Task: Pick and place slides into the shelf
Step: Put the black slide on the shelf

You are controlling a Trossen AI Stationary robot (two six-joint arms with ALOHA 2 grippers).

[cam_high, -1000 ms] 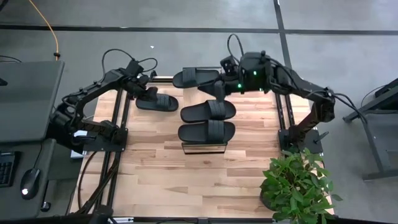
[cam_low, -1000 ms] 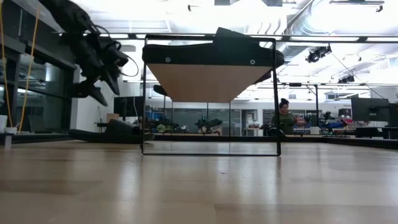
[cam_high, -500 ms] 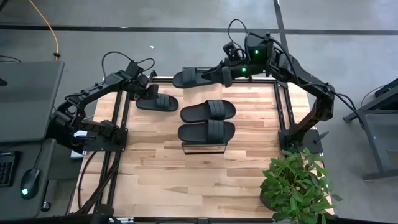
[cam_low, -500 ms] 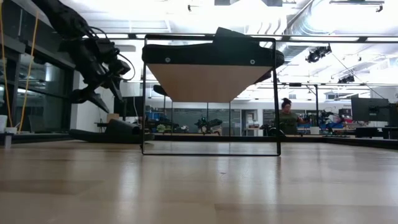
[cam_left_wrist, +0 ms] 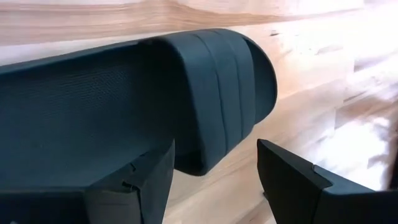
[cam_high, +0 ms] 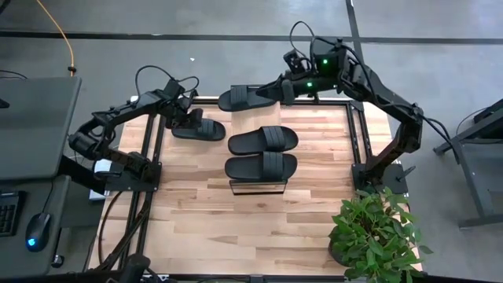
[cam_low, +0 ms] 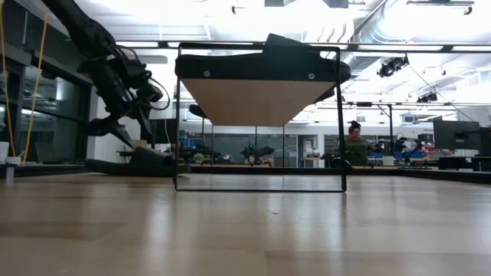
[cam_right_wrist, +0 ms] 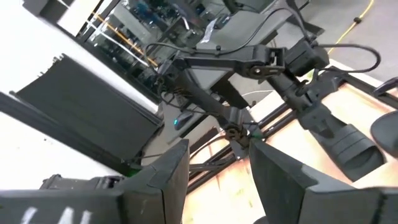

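Slides: four matte black (cam_high: 263, 140), ribbed straps; two (cam_high: 262, 166) on shelf, two on table.
Shelf (cam_high: 258, 186): one, light wood plank, thin black frame.
Left gripper (cam_high: 183, 119): jaws parted over slide (cam_high: 200, 129).
Right gripper (cam_high: 284, 91): parted, empty, above far slide (cam_high: 244, 97).

Grey floor (cam_high: 196, 20) surrounds the table; a potted plant (cam_high: 376, 233) stands nearby, under bright ceiling lights (cam_low: 230, 11).

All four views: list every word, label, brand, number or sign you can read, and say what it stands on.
None can be read.
The slides: no brand or lettering shows.
The shelf: bare wood and frame.
Room screens behind the table in the low view: too small and blurred to read.
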